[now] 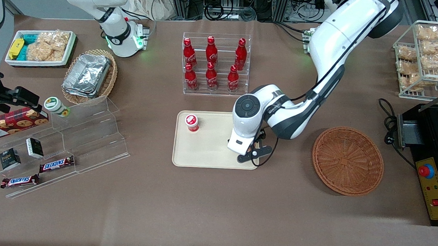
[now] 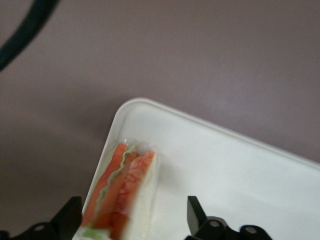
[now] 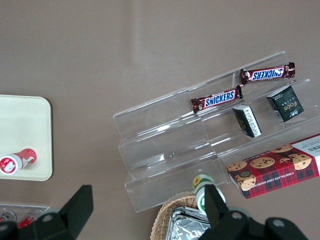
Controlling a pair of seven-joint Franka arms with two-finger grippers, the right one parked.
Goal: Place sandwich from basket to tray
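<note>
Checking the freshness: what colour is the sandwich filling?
Red-orange with a thin green strip, best seen in the left wrist view: sandwich, between the open claw.

The left arm reaches in low, elbow bent, wrist pointing straight down; its gripper (image 2: 135, 215) hangs with both fingers spread wide apart.

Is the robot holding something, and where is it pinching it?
The pincer is over a corner of the tray, with the sandwich between its spread fingers. Neither finger visibly touches it, so nothing seems held.
</note>
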